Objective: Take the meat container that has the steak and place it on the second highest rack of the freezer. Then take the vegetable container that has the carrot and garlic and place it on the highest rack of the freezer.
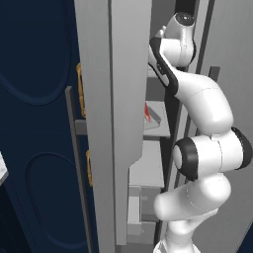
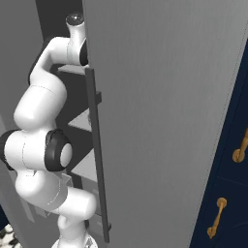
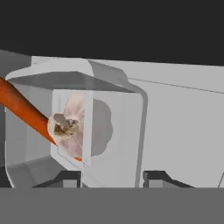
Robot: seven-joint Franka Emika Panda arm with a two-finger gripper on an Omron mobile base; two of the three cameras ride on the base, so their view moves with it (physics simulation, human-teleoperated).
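Hand view: vegetable container (image 3: 111, 131) with carrot (image 3: 24, 109) between open claw (image 3: 111, 177) tips.

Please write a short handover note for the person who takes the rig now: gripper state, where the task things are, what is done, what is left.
Gripper: jaws stand apart on either side of the vegetable container, no firm grip visible; looks like a release.
Vegetable container: on a pale freezer shelf, carrot and garlic inside.
Meat container: on a lower freezer rack, steak showing.
Done: meat apparently placed; vegetables apparently set down.
Left: confirm it is the highest rack, withdraw the arm.
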